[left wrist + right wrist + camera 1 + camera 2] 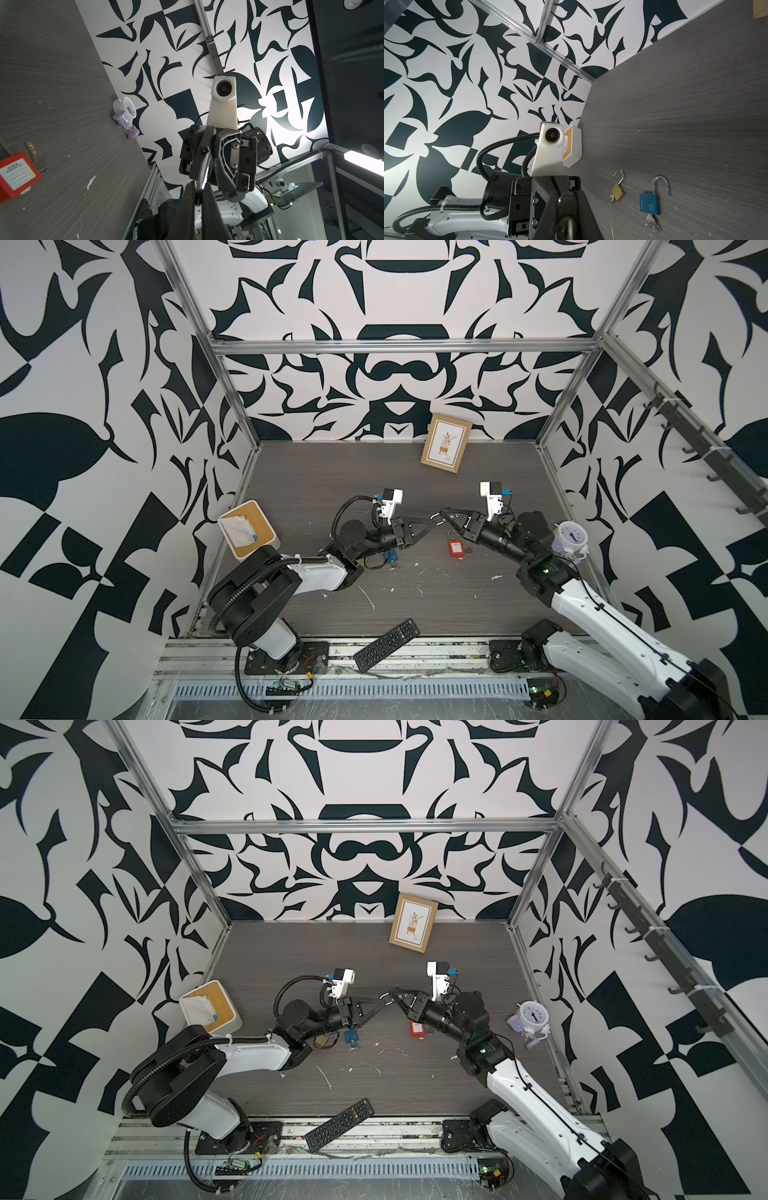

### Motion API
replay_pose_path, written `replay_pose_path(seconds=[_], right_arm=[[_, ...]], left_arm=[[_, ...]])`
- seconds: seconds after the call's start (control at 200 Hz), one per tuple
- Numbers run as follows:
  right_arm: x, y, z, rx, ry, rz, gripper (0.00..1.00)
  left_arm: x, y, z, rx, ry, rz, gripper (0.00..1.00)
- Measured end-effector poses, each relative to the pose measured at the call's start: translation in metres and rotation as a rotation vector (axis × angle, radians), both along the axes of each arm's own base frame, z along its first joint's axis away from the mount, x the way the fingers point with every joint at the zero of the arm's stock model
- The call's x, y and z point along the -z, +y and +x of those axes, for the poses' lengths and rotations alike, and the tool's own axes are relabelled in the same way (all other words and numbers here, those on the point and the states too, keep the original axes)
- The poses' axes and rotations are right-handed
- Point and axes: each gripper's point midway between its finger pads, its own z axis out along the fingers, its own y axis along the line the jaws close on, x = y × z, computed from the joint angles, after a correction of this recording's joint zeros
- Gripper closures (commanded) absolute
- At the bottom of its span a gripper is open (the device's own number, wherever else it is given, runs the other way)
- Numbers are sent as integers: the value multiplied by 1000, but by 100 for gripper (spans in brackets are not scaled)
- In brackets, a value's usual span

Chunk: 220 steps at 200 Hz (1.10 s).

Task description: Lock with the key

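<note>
Top views: arms reach inward, tips meeting; left claw (434, 518) and right claw (444, 513) both clamp a metal ring (204, 172).

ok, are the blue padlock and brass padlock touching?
Apart. The right wrist view shows bare table between the blue padlock and the brass padlock.
</note>
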Motion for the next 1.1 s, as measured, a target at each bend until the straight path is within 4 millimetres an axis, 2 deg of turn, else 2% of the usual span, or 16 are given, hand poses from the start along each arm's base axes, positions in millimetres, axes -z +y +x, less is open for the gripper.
replay_pose_path(seconds=[0.635, 1.1], right_arm=[[-3, -5, 2, 22, -40, -18, 100], [3, -3, 6, 16, -55, -51, 100]], left_arm=[[-1, -6, 3, 36, 28, -36, 100], [7, -9, 7, 51, 81, -32, 100]])
